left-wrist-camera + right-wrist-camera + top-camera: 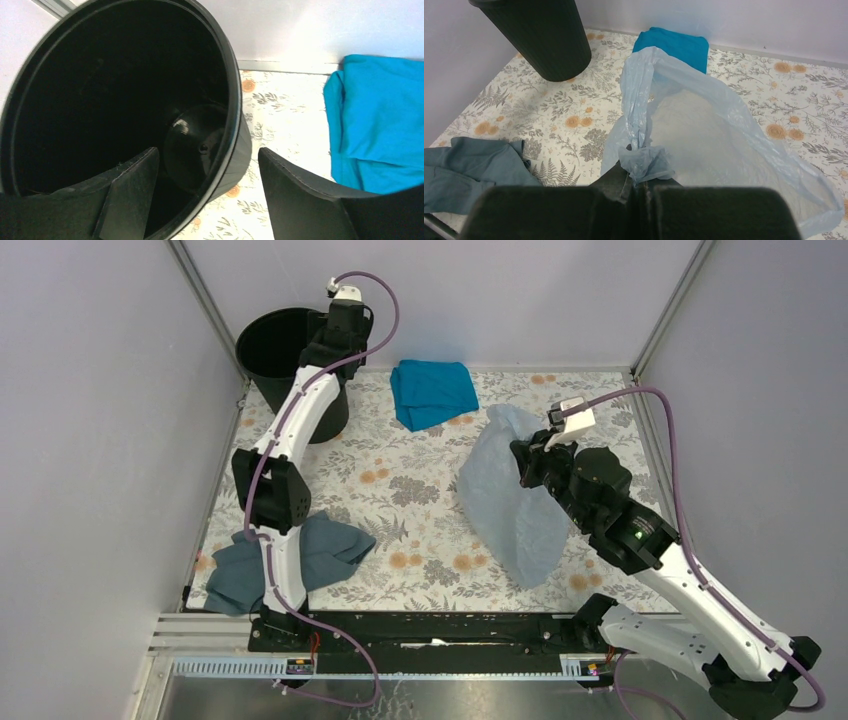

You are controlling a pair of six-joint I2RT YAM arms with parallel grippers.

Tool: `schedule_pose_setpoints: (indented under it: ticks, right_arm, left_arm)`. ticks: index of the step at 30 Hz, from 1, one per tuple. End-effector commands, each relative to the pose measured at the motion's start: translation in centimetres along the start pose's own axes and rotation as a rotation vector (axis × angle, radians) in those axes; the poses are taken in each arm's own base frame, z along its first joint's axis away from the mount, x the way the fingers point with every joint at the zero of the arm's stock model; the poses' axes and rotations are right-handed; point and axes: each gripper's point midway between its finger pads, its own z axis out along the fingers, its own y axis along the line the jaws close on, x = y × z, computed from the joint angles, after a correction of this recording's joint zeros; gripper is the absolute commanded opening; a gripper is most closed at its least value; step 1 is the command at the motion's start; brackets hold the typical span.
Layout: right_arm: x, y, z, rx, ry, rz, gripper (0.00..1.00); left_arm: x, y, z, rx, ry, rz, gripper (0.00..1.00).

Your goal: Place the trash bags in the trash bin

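The black trash bin (272, 385) stands in the back left corner. My left gripper (338, 332) hovers at its right rim. In the left wrist view that gripper (209, 151) is open, with one finger (127, 197) inside the bin and the other outside, the rim (232, 90) between them and untouched. The pale blue trash bag (510, 500) hangs from my right gripper at centre right. My right gripper (527, 462) is shut on a bunched fold of the bag (704, 130), pinched at the fingertips (639, 181). The bin (544, 40) shows far off at the upper left.
A folded teal cloth (432, 392) lies at the back middle, close to the bin and the bag's far end. A dark slate-grey cloth (305, 558) lies rumpled at the front left by the left arm's base. Grey walls close in the floral table (400, 490) on three sides.
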Motion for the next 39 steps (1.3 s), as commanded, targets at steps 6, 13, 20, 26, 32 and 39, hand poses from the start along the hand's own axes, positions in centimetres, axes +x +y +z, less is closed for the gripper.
schedule_pose_setpoints:
  ticks: [6, 13, 20, 26, 32, 39]
  right_arm:
    - [-0.6, 0.3, 0.1, -0.015, -0.023, -0.005, 0.00]
    - [-1.0, -0.3, -0.4, 0.006, -0.035, -0.019, 0.00]
    - [-2.7, -1.6, -1.5, 0.065, -0.082, -0.046, 0.00]
    - [-4.3, -2.5, -2.6, 0.101, -0.123, -0.055, 0.00]
    - [-6.0, -5.6, -3.9, 0.269, -0.169, -0.092, 0.00]
    - [-9.4, -9.6, -6.5, 0.514, -0.241, -0.144, 0.00]
  left_arm:
    - [-0.1, -1.0, -0.3, 0.078, 0.012, -0.006, 0.53]
    - [-1.0, -1.3, -2.6, 0.152, 0.026, -0.009, 0.19]
    - [-3.9, -5.5, -10.4, 0.349, -0.061, -0.001, 0.00]
    - [-3.8, -9.7, -17.1, 0.477, -0.088, 0.043, 0.00]
    - [-0.6, -14.8, -24.1, 0.637, -0.051, 0.122, 0.00]
    - [4.3, -16.5, -29.6, 0.719, -0.025, 0.233, 0.00]
